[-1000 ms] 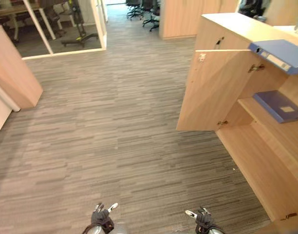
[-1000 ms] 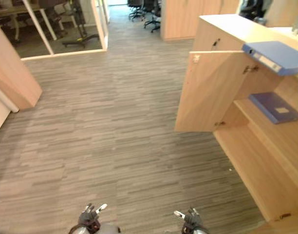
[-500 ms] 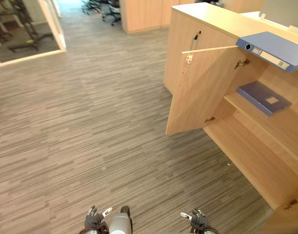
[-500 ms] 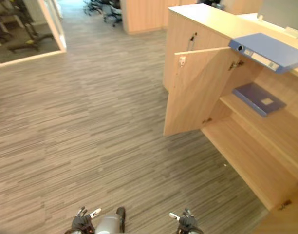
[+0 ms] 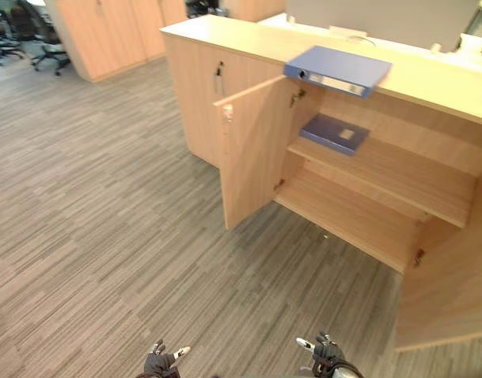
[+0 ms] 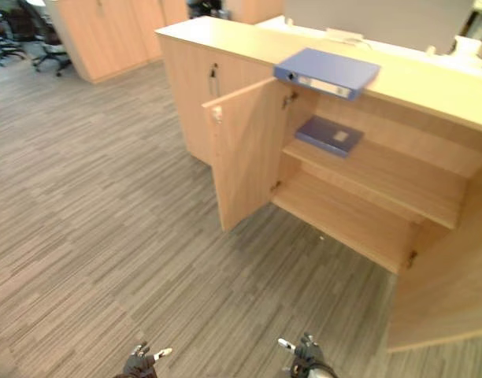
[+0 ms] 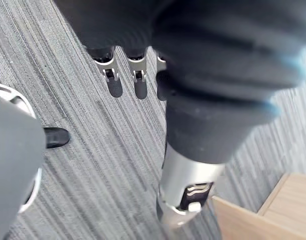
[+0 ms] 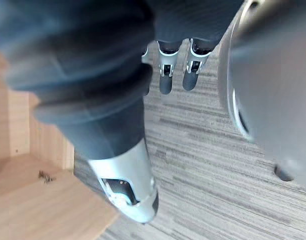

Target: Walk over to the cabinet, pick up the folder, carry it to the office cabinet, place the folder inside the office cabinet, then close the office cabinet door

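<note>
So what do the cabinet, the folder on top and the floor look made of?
Cabinet: light wood-grain board, probably laminate, matte. Folder: blue, smooth, likely plastic-covered card, with a pale spine label. Floor: grey striped carpet, seemingly low-pile.

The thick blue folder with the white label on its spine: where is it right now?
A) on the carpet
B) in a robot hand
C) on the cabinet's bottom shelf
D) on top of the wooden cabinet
D: the thick blue folder lies flat on the cabinet top, at its front edge, above the open door.
</note>
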Tool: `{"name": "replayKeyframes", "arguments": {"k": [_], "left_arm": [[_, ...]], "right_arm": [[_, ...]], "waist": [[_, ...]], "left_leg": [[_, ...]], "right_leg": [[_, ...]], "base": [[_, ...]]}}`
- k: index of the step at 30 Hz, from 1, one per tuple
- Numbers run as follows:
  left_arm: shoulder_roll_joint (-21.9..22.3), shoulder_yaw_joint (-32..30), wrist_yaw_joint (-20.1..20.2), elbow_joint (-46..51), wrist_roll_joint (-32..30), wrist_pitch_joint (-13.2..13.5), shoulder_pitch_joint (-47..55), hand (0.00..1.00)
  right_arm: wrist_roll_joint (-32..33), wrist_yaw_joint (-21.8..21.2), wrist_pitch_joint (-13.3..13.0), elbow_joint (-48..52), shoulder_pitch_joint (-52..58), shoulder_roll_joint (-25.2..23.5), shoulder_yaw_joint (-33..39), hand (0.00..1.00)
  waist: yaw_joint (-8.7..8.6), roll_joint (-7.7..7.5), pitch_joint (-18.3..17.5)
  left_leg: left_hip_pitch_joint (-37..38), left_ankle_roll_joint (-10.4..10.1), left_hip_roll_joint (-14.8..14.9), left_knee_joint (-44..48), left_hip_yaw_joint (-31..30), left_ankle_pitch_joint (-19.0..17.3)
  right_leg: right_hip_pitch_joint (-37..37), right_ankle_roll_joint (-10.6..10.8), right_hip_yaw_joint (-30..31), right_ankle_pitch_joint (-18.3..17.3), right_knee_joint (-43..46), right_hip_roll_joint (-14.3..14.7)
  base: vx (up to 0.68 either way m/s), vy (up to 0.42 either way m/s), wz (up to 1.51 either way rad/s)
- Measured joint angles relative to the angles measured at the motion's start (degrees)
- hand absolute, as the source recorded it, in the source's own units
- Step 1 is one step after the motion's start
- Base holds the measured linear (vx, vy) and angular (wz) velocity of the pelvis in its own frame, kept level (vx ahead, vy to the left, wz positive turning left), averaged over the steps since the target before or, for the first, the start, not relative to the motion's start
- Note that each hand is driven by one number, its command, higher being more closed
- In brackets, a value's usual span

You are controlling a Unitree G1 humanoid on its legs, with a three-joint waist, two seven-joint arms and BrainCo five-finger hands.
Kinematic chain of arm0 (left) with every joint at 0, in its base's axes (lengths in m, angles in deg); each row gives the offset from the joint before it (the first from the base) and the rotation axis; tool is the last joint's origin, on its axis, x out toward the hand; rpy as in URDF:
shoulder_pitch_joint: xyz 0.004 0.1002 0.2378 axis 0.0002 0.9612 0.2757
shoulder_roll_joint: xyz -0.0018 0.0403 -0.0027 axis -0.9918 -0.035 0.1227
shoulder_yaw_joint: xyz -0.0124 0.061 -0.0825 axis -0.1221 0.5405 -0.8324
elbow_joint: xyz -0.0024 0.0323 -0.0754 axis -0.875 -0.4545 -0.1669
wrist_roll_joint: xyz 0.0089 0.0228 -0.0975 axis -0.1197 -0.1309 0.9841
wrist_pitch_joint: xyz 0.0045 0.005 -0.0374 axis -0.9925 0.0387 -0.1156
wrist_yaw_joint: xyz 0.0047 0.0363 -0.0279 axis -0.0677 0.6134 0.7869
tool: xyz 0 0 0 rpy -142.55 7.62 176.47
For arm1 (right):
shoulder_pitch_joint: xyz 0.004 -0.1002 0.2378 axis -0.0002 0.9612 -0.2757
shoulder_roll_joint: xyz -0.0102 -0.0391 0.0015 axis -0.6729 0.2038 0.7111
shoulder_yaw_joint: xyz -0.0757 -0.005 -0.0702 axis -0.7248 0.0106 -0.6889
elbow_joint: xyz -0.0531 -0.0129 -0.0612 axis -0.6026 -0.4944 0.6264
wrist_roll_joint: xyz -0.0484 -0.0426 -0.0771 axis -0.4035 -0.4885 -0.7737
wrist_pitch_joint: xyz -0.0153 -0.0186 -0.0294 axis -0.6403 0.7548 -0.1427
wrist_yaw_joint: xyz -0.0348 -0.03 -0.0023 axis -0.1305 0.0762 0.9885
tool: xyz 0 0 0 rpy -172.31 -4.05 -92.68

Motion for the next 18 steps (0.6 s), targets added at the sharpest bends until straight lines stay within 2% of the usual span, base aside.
{"name": "replayKeyframes", "arguments": {"k": [1,2,3,4,5,6,8,11,12,13,14,16,17,18], "left_arm": [[-0.1,-0.4,0.0,-0.5,-0.7,-0.1,-0.5,0.0],[-0.2,-0.8,0.0,-0.4,-1.6,-0.1,-0.6,0.0],[0.1,-0.9,0.0,-0.5,-1.7,-0.3,-0.7,0.0],[1.1,-1.4,0.0,-0.5,-1.8,-0.5,-0.7,0.0],[1.5,-1.8,0.1,-0.4,-2.2,-0.6,-0.7,0.0],[1.5,-2.1,0.1,-0.4,-2.3,-0.6,-0.7,0.0],[1.9,-3.1,0.2,0.4,-3.0,-0.7,-0.7,0.0],[2.8,-5.4,0.2,2.0,-2.8,-0.8,-0.5,0.0],[3.0,-6.5,0.2,2.6,-2.6,-0.8,-0.9,0.0],[3.6,-7.9,0.2,3.8,-2.0,-0.8,-0.8,0.0],[4.0,-9.0,0.2,4.7,-1.5,-0.9,-0.6,0.0],[4.3,-10.2,0.1,5.2,-0.5,-0.9,0.7,0.0],[4.1,-10.2,0.1,5.2,-0.3,-1.0,1.4,0.0],[3.9,-10.2,0.1,5.6,0.9,-1.0,1.4,0.0]], "right_arm": [[0.7,0.2,0.0,0.0,0.8,0.0,0.2,0.0],[1.5,0.4,-0.1,0.2,1.9,0.0,0.9,0.0],[1.6,0.4,-0.1,0.2,1.9,0.2,2.0,0.0],[1.6,0.5,-0.1,0.1,2.3,0.5,2.8,0.0],[1.7,0.5,-0.1,0.1,2.3,0.1,3.8,0.0],[1.7,0.5,-0.1,0.1,2.4,-0.1,4.1,0.0],[1.6,0.4,-0.1,0.2,3.5,-0.3,4.4,0.0],[1.9,0.5,0.0,0.8,3.8,-0.4,4.4,0.0],[2.4,0.5,0.0,1.5,4.2,-0.6,4.4,0.0],[3.0,0.4,0.0,1.8,4.6,-0.8,4.2,0.0],[3.5,0.4,0.0,1.9,4.9,-0.8,3.8,0.0],[3.6,0.5,0.0,3.0,5.2,-0.8,3.0,0.0],[3.6,0.5,0.0,3.2,5.0,-0.6,1.4,0.0],[3.6,0.5,0.0,3.4,4.6,-0.7,1.0,0.0]], "waist": [[-0.16,-0.28,1.0],[-0.46,-0.96,1.3],[-0.63,-1.11,1.4],[-0.47,0.19,0.9],[-0.51,0.58,0.8],[-0.55,0.57,0.8],[-0.52,0.73,0.5],[-0.52,0.81,0.3],[-1.07,0.6,0.4],[-1.05,0.69,0.4],[-0.63,0.84,0.4],[0.26,1.82,0.1],[0.76,1.79,-0.1],[1.49,1.5,-0.1]], "left_leg": [[1.5,-0.4,-0.1,-0.2,-0.1,-0.3],[2.1,-1.1,-0.8,-0.1,-0.4,-0.6],[2.6,-1.3,-0.9,-0.3,-1.1,-0.7],[2.5,-1.8,-0.4,-0.6,-2.8,-0.6],[2.5,-2.6,0.9,-0.9,-4.8,-0.4],[2.7,-2.9,1.6,-0.8,-5.2,-0.4],[3.8,-4.8,5.5,0.6,-6.7,-1.5],[2.9,-6.0,7.5,5.9,-7.2,-2.8],[0.2,-5.9,8.3,13.8,-7.5,-4.6],[-4.0,-5.0,10.6,25.8,-7.7,-6.1],[-7.1,-4.4,13.0,35.5,-8.1,-5.7],[-11.4,-4.2,17.3,50.5,-9.5,-1.7],[-13.9,-3.9,18.6,57.3,-10.7,-2.9],[-16.2,-3.9,18.6,59.6,-10.9,-4.3]], "right_leg": [[-0.9,-0.2,-1.0,0.1,-2.7,1.5],[-1.8,-3.0,-1.2,0.0,-5.8,1.7],[-1.4,-4.1,-1.5,-0.9,-5.5,1.9],[-1.2,-3.8,-2.1,-1.7,-6.4,3.0],[0.0,-4.5,-3.4,-2.2,-7.6,4.8],[0.9,-5.0,-4.1,-2.0,-8.4,5.7],[4.5,-5.1,-6.0,-2.1,-11.7,9.5],[7.4,-5.6,-6.7,-2.4,-14.6,11.3],[8.8,-5.7,-6.6,-3.1,-16.1,11.6],[10.8,-5.5,-6.4,-3.4,-17.5,12.1],[12.6,-5.5,-5.6,-3.5,-18.6,13.1],[16.7,-6.5,-2.6,-4.1,-20.4,15.5],[18.6,-7.1,-0.4,-4.8,-20.9,16.1],[19.2,-7.2,1.4,-5.2,-21.0,15.9]], "base": [[0.06,-0.209,0.03],[0.08,-0.22,0.16],[0.16,-0.218,0.12],[0.22,-0.22,0.08],[0.24,-0.233,0.07],[0.23,-0.258,0.17],[0.24,-0.254,0.1],[0.24,-0.195,0.02],[0.16,-0.114,0.04],[0.2,-0.109,-0.08],[0.19,-0.061,-0.37],[0.29,0.04,-0.76],[0.41,0.129,-1.01],[0.35,0.131,-1.11]]}}
